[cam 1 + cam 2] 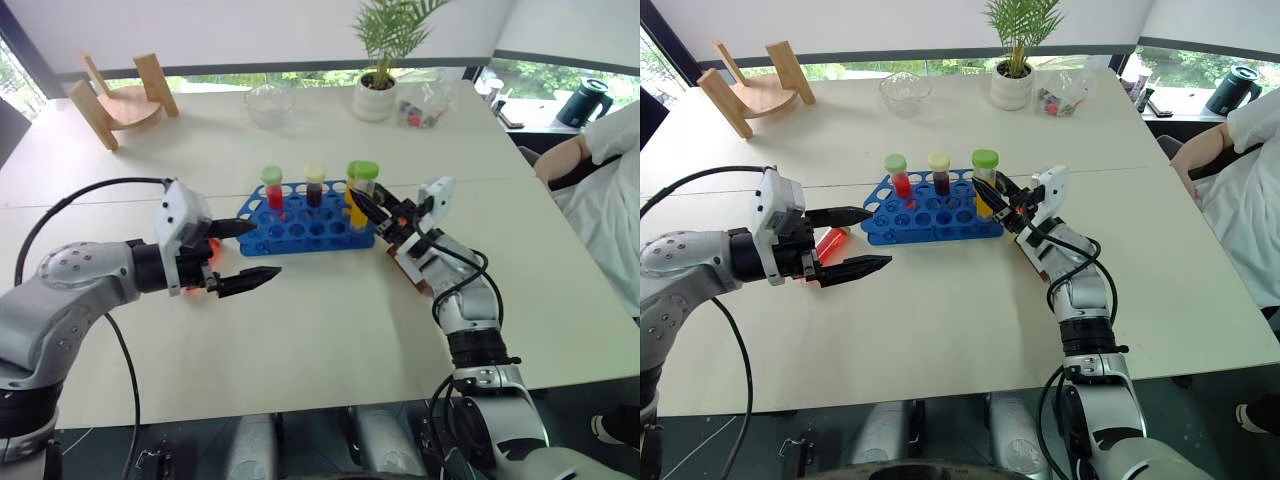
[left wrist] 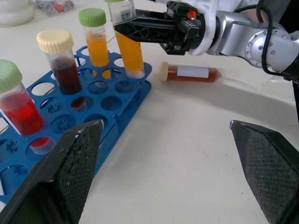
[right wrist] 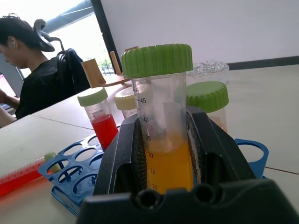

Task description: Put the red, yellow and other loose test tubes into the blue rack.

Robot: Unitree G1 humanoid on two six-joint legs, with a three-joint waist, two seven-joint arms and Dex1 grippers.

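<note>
**Currently: Yellow Tube at the Rack, Held by the Right End Effector**

Currently the right end effector (image 2: 140,23) is pinching a yellow-orange tube with a green cap (image 3: 161,121). The tube stands upright, its lower end in a hole at the right end of the blue rack (image 1: 300,232). Both black fingers press against the tube's sides.

Three more tubes stand upright in the rack:
- a red tube with a green cap (image 2: 21,109), toward the left end;
- a dark brown tube with a cream cap (image 2: 60,65), in the middle;
- a second yellow-orange tube with a green cap (image 2: 96,39), just beside the held one.

The left end effector (image 1: 245,255) hovers above the table (image 1: 330,330), just left of the rack. Its fingers are spread wide apart and hold nothing.

Two tubes lie loose on the table:
- a red tube (image 1: 830,243), on its side behind the left end effector;
- an amber tube with a cream cap and white label (image 2: 189,73), on its side just right of the rack, below the right arm.
</note>
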